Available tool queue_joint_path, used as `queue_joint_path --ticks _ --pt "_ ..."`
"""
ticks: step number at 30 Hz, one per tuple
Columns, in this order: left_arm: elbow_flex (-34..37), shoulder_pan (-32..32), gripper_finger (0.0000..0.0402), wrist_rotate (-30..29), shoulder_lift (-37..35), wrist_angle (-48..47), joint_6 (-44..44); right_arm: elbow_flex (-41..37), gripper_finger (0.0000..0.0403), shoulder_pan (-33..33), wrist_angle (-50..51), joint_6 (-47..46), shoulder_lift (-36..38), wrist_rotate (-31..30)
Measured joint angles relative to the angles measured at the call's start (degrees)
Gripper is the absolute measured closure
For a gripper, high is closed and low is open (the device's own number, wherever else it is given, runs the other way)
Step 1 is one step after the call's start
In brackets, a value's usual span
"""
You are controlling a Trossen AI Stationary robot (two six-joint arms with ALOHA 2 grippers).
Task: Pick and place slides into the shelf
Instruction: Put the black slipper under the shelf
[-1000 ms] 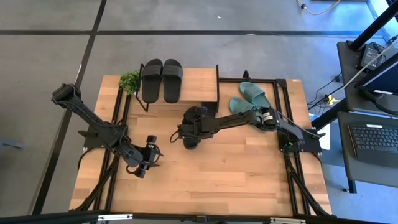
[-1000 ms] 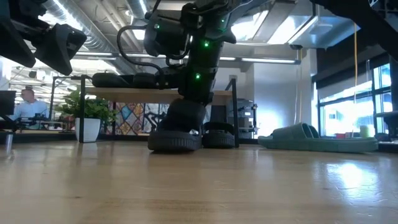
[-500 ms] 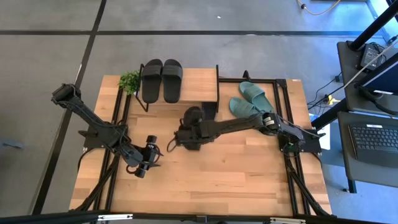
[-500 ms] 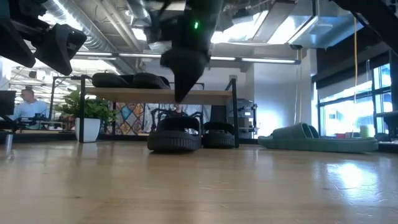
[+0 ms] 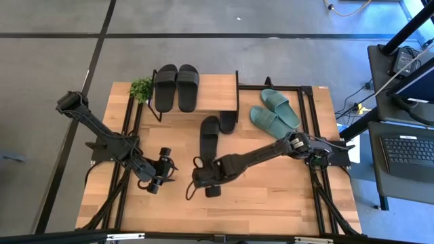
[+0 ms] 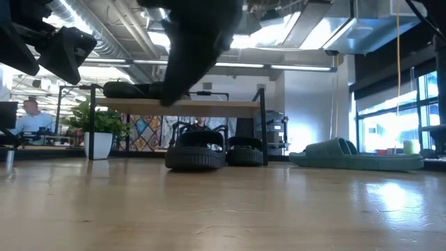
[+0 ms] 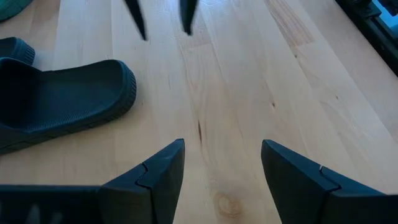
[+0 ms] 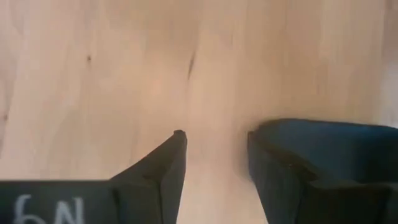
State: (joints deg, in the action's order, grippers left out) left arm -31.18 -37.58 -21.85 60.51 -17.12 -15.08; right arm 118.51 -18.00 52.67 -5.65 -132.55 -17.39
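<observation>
Two black slides (image 5: 176, 87) lie on the shelf's (image 5: 217, 95) wooden top. A third black slide (image 5: 209, 135) lies flat on its sole on the table, its far end at the shelf front; a fourth (image 5: 228, 120) is half under the shelf. In the low view both (image 6: 198, 150) (image 6: 245, 150) stand below the shelf board (image 6: 178, 106). Two teal slides (image 5: 271, 112) lie right of the shelf. My right gripper (image 5: 201, 188) (image 8: 214, 155) hovers open above bare table, nearer than the third slide. My left gripper (image 5: 168, 163) (image 7: 222, 149) is open left of it, touching nothing.
A small potted plant (image 5: 141, 88) stands at the shelf's left end. Black frame rails (image 5: 129, 129) (image 5: 308, 129) run along both sides of the tabletop (image 5: 271, 196). Bare wood lies between the grippers and the near edge. A person (image 6: 29, 115) sits in the room beyond.
My right gripper has come off the black slide in front of the shelf, risen, and drawn back toward the table's near edge. That slide stays flat on the table where it was. My left arm has kept still.
</observation>
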Motion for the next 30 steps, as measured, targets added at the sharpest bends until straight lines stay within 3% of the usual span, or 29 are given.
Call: queue_joint_path --ticks 5,13,22,30 --pt "0.0 0.0 0.0198 0.02 0.0 0.0 -0.01 -3.88 0.0252 0.12 -3.14 0.15 -0.09 -3.85" --pt "0.02 0.0 0.0198 0.0 0.0 0.0 -0.01 -9.63 0.0286 1.45 -5.99 -0.1 -0.02 -3.96" --pt "0.02 -0.01 0.0198 0.01 0.01 0.0 0.01 -10.26 0.0395 1.48 -6.43 -0.04 -0.06 -3.45" --pt "0.01 -0.01 0.0198 0.0 0.0 0.0 0.01 -10.26 0.0398 1.92 -6.66 -0.94 -0.06 -3.35"
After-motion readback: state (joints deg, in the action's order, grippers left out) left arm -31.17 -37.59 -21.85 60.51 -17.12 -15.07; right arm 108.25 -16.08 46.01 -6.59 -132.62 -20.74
